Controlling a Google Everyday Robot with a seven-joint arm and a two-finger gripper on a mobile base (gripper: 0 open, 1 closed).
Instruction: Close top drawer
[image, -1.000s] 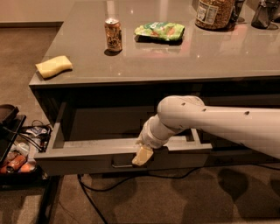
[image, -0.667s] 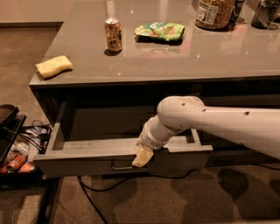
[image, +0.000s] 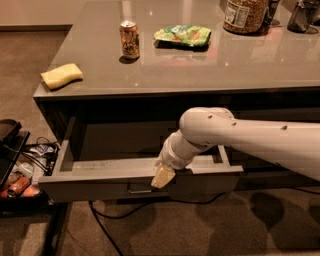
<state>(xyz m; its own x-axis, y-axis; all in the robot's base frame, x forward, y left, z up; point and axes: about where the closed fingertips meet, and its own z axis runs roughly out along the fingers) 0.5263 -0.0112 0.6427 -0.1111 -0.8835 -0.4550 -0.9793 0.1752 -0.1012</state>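
Note:
The top drawer (image: 100, 186) stands pulled far out from under the grey countertop, its grey box interior showing and bare. Its flat front faces me, with a small silver bar pull (image: 139, 189) near the centre. My gripper (image: 163, 177) reaches down from the white arm and rests at the drawer front's top edge, just right of the pull. Its yellowish fingertip (image: 162, 178) touches or nearly touches the front. The arm hides the right part of the drawer.
On the countertop (image: 210, 65) lie a yellow sponge (image: 61, 75), an upright drink can (image: 129, 39), a green snack bag (image: 182, 35) and a large jar (image: 245, 15). A cluttered low shelf (image: 20, 175) stands at the left. Cables run on the carpet below.

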